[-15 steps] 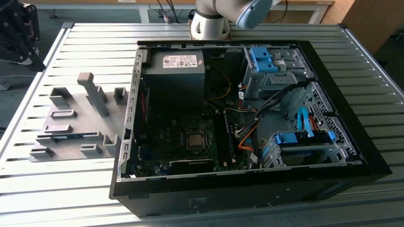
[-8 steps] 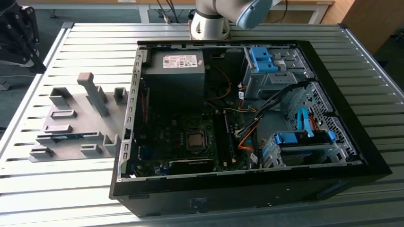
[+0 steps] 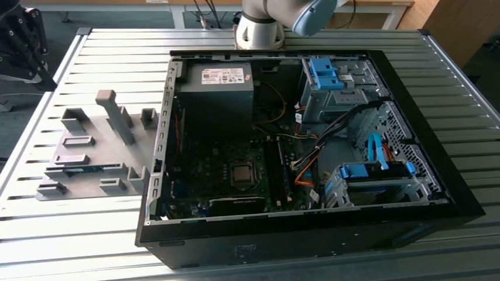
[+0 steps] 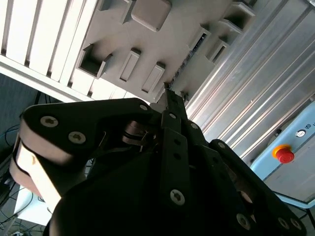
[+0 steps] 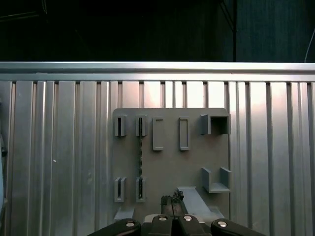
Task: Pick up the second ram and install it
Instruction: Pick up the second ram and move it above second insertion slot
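Shows the hand [image 5: 172, 199] hanging high over the grey fixture plate [image 5: 167, 147] and pointing down at it, with fingertips pressed together and gripping nothing. Repeats the same closed tips in the second wrist view, ahead of the black linkage.

Places the second ram [image 5: 141, 157] in the fixture plate, standing on edge between two pairs of slotted blocks, well below the hand and untouched. In the exterior view, marks the second ram as a blue-green strip on the part of the plate nearest the camera.

Sets the arm [image 3: 262, 26] at the far edge of the ribbed aluminium tabletop [image 3: 453, 70], behind the open black computer case [image 3: 312, 237]. Lays the fixture plate just beside the case, on the exterior view's left. Exposes inside the case a power supply [image 3: 219, 88], the motherboard [image 3: 226, 175] and blue drive brackets [image 3: 324, 73].

Beyond the tabletop, shows dark floor, wooden panels [image 3: 445, 23] at the far side, and, in the second wrist view, a red stop button [image 4: 284, 154] on a yellow base.
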`<state>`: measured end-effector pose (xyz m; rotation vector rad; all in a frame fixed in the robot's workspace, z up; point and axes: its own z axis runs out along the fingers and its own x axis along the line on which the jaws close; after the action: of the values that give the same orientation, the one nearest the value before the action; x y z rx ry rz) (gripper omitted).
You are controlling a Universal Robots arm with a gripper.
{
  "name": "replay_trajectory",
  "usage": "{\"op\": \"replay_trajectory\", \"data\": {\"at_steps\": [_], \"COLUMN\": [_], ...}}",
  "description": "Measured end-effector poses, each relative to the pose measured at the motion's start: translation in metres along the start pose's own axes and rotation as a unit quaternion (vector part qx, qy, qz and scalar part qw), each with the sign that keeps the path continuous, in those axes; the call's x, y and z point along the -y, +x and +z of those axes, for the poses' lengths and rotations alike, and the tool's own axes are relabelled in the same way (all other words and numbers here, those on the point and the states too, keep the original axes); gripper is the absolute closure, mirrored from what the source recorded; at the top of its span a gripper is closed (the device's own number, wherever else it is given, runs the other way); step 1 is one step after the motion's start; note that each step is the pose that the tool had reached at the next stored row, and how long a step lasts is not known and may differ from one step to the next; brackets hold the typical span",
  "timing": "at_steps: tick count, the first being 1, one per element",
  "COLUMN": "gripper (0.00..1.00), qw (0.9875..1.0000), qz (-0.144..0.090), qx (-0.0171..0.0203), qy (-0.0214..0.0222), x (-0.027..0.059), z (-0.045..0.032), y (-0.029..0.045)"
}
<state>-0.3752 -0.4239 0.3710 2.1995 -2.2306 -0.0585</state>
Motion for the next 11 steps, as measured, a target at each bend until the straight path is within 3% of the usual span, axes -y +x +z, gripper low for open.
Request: {"op": "replay_trajectory", "data": {"at_steps": [6,11], "gripper": [0.89,0.89], "qw": [1.0,0.9997], "qz": [-0.003,-0.023], "qx": [-0.0001,-0.0007], "qy": [-0.0001,-0.0005], "x": [-0.0003,-0.0016], "z": [0.0002,0.0028], "y": [0.0001,0.0016]}}
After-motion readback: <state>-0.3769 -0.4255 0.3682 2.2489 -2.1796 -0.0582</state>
